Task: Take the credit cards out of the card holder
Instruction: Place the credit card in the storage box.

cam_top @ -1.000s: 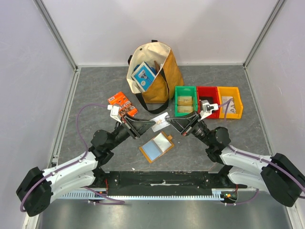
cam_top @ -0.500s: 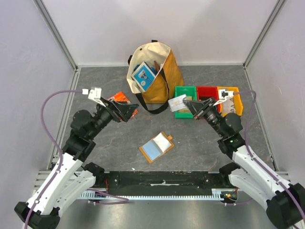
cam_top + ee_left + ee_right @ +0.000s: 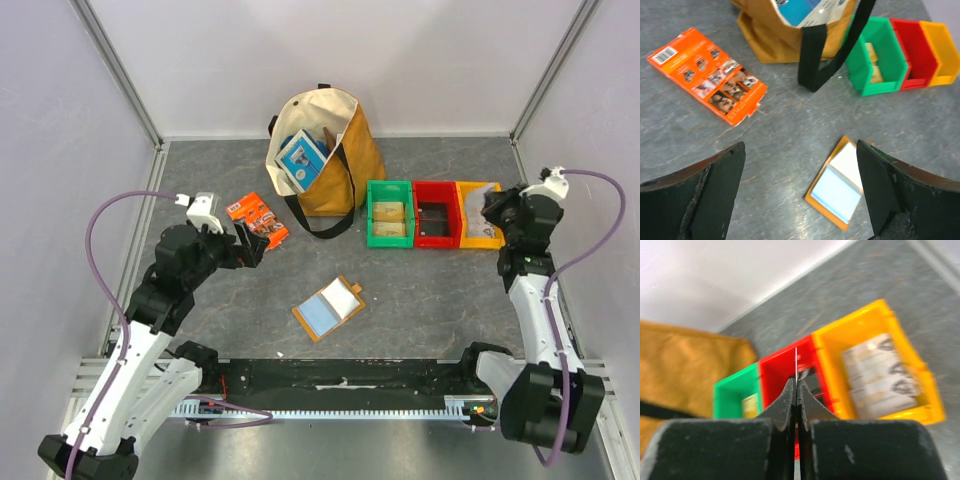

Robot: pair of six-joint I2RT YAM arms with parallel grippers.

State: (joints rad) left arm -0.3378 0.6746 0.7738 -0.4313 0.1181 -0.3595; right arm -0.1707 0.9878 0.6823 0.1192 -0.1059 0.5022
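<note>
Right arm reared at frame's right, my right claw [image 3: 796, 385] pinches a credit card [image 3: 796, 361]; left claw [image 3: 799, 152] gapes wide over grey table [image 3: 420, 300], pale walls [image 3: 350, 60].

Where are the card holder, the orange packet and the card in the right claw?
card holder [image 3: 326, 310]: top view, on its pale blue inner pocket.
orange packet [image 3: 707, 75]: left wrist view, middle of its printed face.
card [image 3: 796, 362]: right wrist view, on its thin edge, seen end-on.
</note>
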